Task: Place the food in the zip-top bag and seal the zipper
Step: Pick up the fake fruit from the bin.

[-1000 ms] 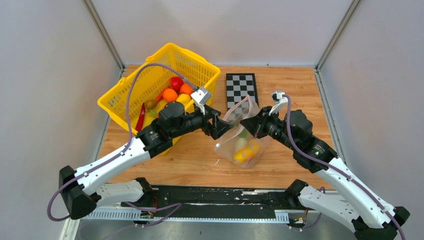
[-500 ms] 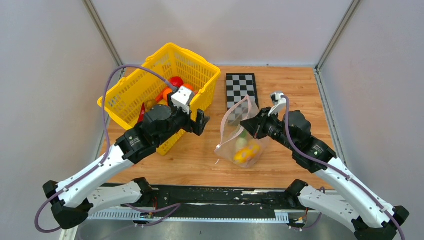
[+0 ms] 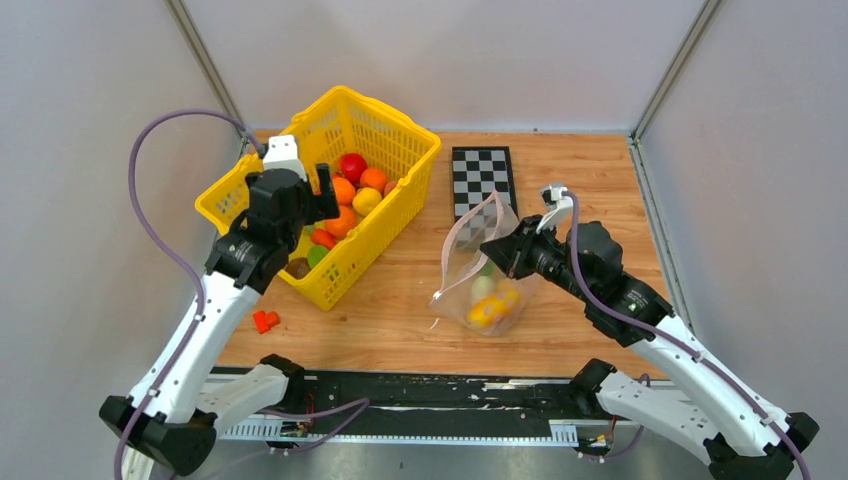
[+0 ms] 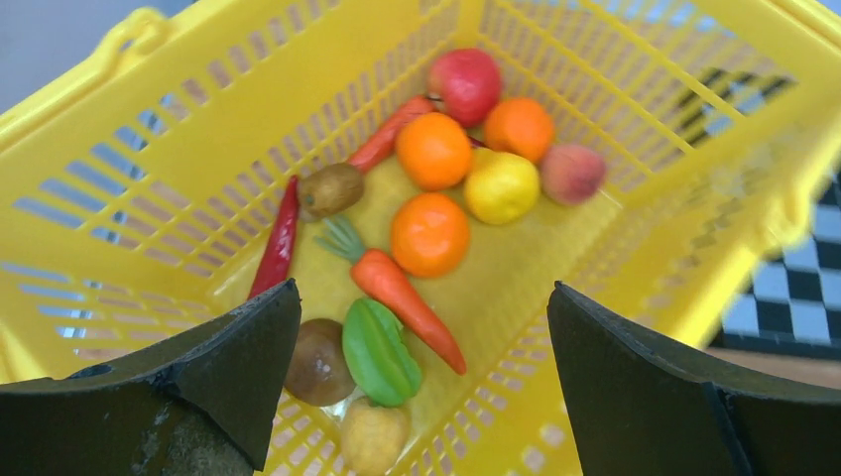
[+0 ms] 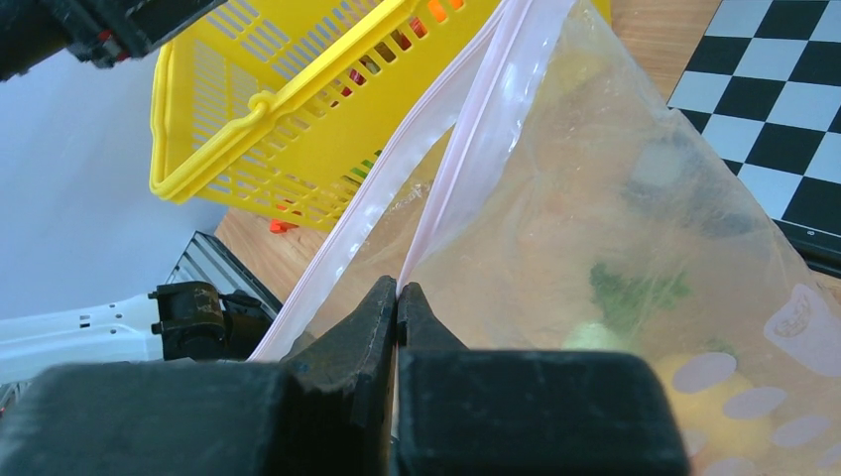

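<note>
Your left gripper (image 4: 421, 297) hangs over the yellow basket (image 3: 390, 114) with its jaws wide apart and nothing between them. It's looking at a slant into the load. In the basket you have three oranges (image 4: 433, 151), a lemon (image 4: 502, 186), a peach (image 4: 572, 174) and a red round piece (image 4: 466, 84) towards the far end. Two carrots (image 4: 402, 293) sit mid-floor, and a red chili (image 4: 278, 243) lies along the left wall with a kiwi (image 4: 330, 190) beside it. At the near end there's a green piece (image 4: 379, 352), a brown one (image 4: 317, 362) and a pale yellow one (image 4: 372, 434). The zip-top bag (image 3: 470, 262) is to the right of the basket and well apart from it, bottom on the table (image 3: 400, 320). Its mouth is held up, tilted towards the basket. Your right gripper (image 5: 398, 293) is clamped on the bag's mouth edge at the zipper (image 5: 389, 169), fingers pressed together on one strip. The other strip stands off from it, so the mouth is open and unsealed. The food (image 3: 487, 310) in the bag sits at the bottom: orange and yellow pieces, a pale one above them, and something green that's blurred through the plastic in the wrist view. The checkerboard (image 3: 483, 175) lies flat to the right of the basket, near its far corner. A small red bit (image 3: 264, 321) sits on the table just off the basket's near-left side; it's too small to identify.
</note>
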